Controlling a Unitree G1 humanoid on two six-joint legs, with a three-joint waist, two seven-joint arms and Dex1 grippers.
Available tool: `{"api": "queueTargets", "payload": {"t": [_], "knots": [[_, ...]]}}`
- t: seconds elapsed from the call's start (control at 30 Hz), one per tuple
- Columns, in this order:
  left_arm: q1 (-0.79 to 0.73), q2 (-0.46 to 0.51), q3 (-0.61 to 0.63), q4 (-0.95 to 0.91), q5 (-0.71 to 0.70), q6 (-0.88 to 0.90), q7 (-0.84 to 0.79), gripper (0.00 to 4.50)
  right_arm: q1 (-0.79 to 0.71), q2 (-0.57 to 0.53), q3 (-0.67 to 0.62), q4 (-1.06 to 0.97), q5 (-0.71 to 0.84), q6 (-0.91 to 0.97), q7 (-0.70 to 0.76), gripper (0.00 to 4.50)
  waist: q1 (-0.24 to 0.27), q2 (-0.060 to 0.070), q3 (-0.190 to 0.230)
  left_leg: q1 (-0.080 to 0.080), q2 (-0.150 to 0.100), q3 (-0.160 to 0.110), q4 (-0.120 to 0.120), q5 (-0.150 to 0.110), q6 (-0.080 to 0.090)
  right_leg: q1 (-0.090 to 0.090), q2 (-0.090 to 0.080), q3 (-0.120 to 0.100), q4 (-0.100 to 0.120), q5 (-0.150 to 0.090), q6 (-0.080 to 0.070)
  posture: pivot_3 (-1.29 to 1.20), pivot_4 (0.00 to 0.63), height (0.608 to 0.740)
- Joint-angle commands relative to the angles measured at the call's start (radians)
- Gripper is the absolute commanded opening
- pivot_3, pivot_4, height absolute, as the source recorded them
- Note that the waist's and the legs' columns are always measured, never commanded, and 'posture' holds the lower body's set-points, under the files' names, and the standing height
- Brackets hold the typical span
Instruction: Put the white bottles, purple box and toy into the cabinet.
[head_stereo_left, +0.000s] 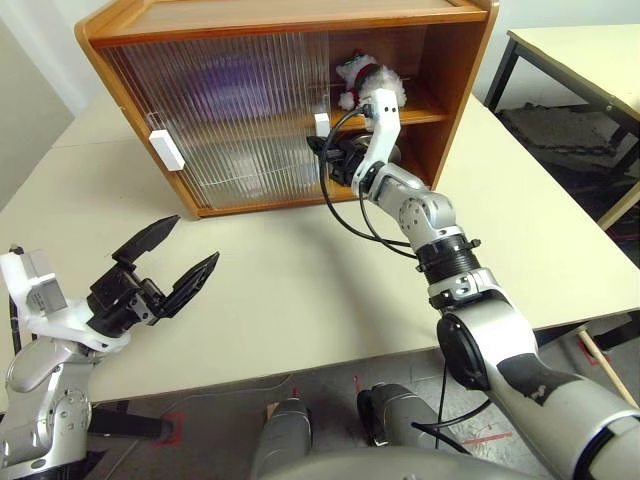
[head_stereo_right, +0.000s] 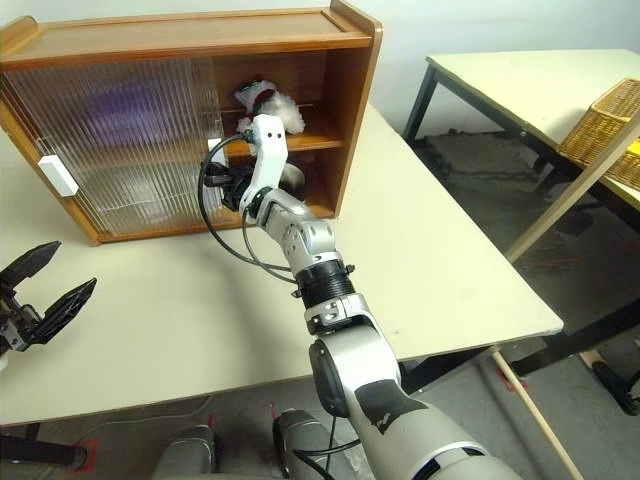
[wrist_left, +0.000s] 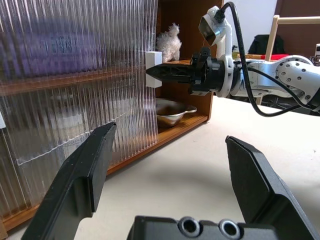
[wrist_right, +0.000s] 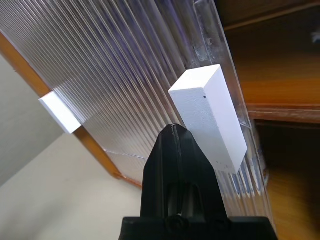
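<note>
The cabinet (head_stereo_left: 280, 20) stands at the back of the table. Both ribbed sliding doors (head_stereo_left: 230, 120) cover its left part, and its right part is open. The toy (head_stereo_left: 368, 78) sits on the upper shelf in the open part. A purple blur behind the doors is the purple box (head_stereo_left: 235, 85). The white bottles are hidden. My right gripper (wrist_right: 173, 131) is shut, its tip against the white handle (wrist_right: 210, 115) at the door's right edge. My left gripper (head_stereo_left: 195, 240) hovers open and holds nothing above the table's front left.
A shiny metal bowl (wrist_left: 172, 111) lies on the cabinet's bottom shelf, in the open part. A second white handle (head_stereo_left: 166, 150) sits at the doors' left edge. To the right stands another table (head_stereo_right: 520, 90) with a wicker basket (head_stereo_right: 605, 120).
</note>
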Motion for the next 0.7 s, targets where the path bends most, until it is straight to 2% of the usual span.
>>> {"api": "queueTargets", "payload": {"t": [0.03,0.7], "knots": [[0.0,-0.001,0.004,0.005,0.01,-0.009,0.0,4.5,-0.022,0.059,-0.021,-0.02,-0.032,-0.06,-0.043,0.01,0.003,0.0,0.0,0.0,0.0,0.0,0.0,0.0,0.0,0.0,0.0,0.0,0.0,0.0,0.0,-0.11,0.053,0.74],[0.004,-0.009,0.0,0.0,0.012,-0.009,0.003,4.5,0.067,-0.04,-0.027,-0.195,-0.108,-0.034,-0.08,0.01,0.014,-0.001,0.0,-0.004,0.0,0.0,-0.001,0.0,-0.001,-0.005,0.0,0.0,0.0,0.001,-0.001,-0.12,0.062,0.74]]}}
